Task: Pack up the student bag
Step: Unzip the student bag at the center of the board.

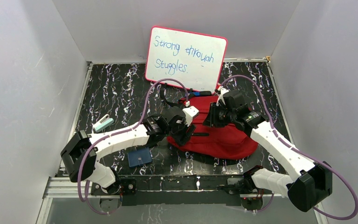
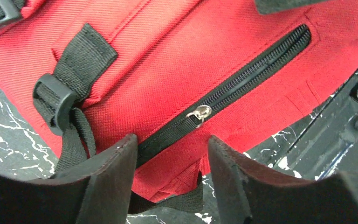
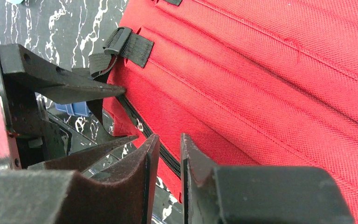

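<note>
Left gripper (image 2: 171,142) is hanging half open by the zipper pull (image 2: 199,113), likely to unzip the student bag (image 2: 168,70); whether the narrow right gripper (image 3: 168,140) is pinching cloth, I cannot tell.

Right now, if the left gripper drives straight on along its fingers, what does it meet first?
Likely the black zipper of the student bag: its metal slider lies just ahead of the left gripper, jaws apart. Depth is unclear.
</note>
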You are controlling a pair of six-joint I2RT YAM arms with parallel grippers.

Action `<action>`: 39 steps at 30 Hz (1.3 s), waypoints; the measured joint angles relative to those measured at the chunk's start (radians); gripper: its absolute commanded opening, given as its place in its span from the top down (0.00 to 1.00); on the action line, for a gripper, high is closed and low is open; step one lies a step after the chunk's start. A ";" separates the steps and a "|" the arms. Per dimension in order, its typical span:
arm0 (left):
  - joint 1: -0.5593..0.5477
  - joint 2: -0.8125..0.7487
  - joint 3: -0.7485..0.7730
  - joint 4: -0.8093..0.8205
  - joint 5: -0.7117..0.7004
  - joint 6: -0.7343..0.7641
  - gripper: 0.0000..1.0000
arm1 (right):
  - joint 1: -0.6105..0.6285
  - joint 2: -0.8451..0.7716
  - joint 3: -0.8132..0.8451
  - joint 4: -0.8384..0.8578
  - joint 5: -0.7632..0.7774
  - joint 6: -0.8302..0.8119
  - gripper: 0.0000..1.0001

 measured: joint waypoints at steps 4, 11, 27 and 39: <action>0.003 0.003 0.000 -0.007 0.039 0.034 0.59 | 0.000 0.000 0.000 0.000 -0.002 0.000 0.68; 0.003 0.037 0.004 -0.003 0.027 0.061 0.85 | 0.000 0.000 -0.003 0.000 -0.003 0.002 0.65; -0.004 0.034 0.024 -0.076 -0.092 0.027 1.00 | 0.000 -0.007 -0.030 0.016 -0.006 0.005 0.64; 0.010 0.010 0.016 -0.179 -0.146 -0.009 1.00 | 0.000 0.003 -0.044 0.016 -0.008 0.006 0.63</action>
